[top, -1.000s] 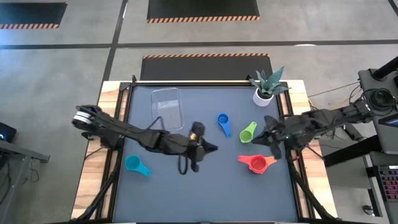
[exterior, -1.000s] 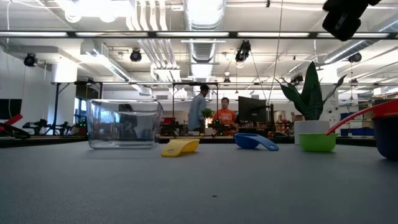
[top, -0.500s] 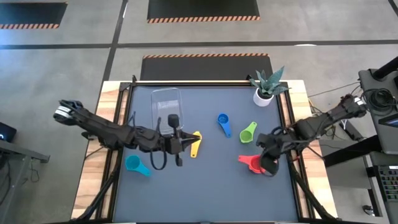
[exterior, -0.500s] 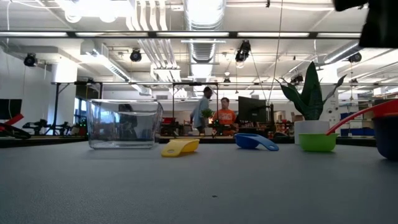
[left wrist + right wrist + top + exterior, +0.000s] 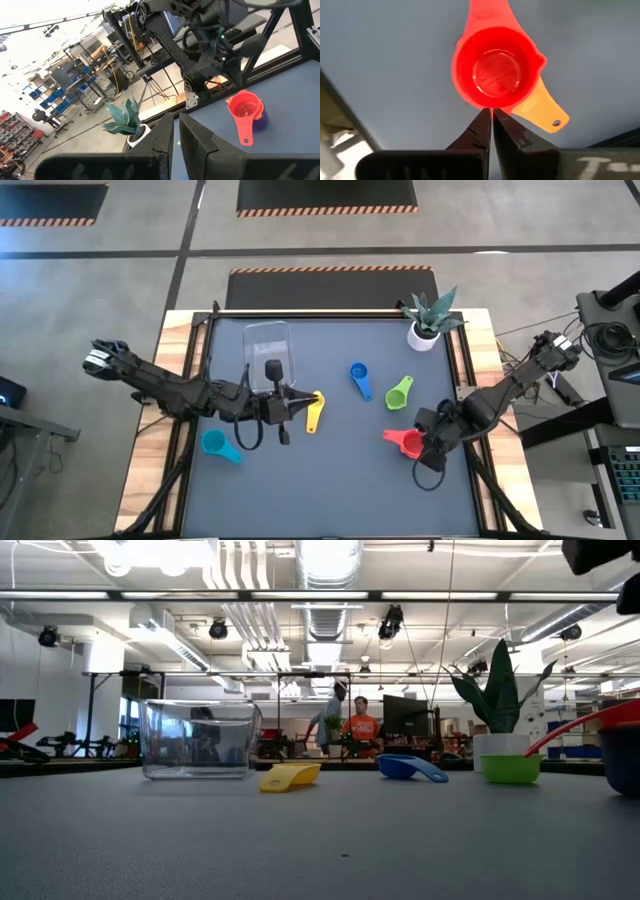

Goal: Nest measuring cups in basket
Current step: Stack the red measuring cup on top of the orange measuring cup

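Observation:
The red measuring cup (image 5: 495, 75) sits nested in an orange one, whose handle (image 5: 546, 114) sticks out beside it, near the table's right edge (image 5: 404, 442). My right gripper (image 5: 491, 116) is shut and hangs just above the red cup's rim (image 5: 430, 442). My left gripper (image 5: 176, 132) is shut and hovers mid-table (image 5: 296, 404), just left of the yellow cup (image 5: 314, 412). The clear basket (image 5: 268, 348) stands at the far left. The blue cup (image 5: 360, 379), green cup (image 5: 399, 392) and teal cup (image 5: 218, 445) lie loose on the mat. The purple cup is under the red cup. My right gripper points down from above, with its shut fingertips (image 5: 484, 120) at the red cup's rim (image 5: 487, 106), on the side opposite the red handle. I cannot tell whether they touch it. The cup rests on the table inside the orange one.
A white plant pot (image 5: 424, 333) stands at the far right corner. In the low view, the basket (image 5: 198, 738), yellow cup (image 5: 290, 776), blue cup (image 5: 410, 767) and green cup (image 5: 510, 768) stand in a row. People stand in the room behind.
My left gripper drew back toward the table's left, off the yellow cup, which stayed where it was. My right gripper moved toward the near edge and down, from beside the green cup to over the red cup.

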Controlling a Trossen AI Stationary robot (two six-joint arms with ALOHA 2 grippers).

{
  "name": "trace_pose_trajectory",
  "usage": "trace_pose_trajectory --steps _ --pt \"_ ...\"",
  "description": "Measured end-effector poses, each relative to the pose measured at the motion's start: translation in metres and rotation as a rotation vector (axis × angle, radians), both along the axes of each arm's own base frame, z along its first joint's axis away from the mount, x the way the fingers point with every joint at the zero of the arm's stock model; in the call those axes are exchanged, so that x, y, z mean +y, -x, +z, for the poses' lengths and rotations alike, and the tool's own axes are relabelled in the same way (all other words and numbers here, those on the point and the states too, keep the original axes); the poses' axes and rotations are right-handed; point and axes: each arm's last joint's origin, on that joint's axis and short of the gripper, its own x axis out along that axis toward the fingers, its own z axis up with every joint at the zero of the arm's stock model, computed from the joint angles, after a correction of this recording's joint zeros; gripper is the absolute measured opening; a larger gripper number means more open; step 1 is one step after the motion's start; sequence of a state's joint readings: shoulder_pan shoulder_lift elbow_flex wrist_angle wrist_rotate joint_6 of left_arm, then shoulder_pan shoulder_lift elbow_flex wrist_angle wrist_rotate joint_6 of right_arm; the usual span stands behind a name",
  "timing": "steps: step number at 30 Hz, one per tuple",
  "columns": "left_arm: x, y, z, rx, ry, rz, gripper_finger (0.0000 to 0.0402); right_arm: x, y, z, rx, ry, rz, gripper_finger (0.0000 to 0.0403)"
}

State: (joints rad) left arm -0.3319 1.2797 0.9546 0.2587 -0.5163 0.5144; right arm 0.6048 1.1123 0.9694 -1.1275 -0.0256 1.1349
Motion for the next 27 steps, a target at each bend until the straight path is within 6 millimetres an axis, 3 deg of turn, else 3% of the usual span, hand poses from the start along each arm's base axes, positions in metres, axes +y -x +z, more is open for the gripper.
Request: trace_pose_trajectory --steps 7,27 --pt "0.0 0.0 0.0 0.0 0.0 0.0 0.0013 0.003 -0.004 -0.017 0.062 0.046 0.02 0.0009" --pt "0.0 0.0 0.0 0.001 -0.001 -0.001 0.0013 0.008 -0.011 -0.027 0.069 0.054 0.036 0.0009"
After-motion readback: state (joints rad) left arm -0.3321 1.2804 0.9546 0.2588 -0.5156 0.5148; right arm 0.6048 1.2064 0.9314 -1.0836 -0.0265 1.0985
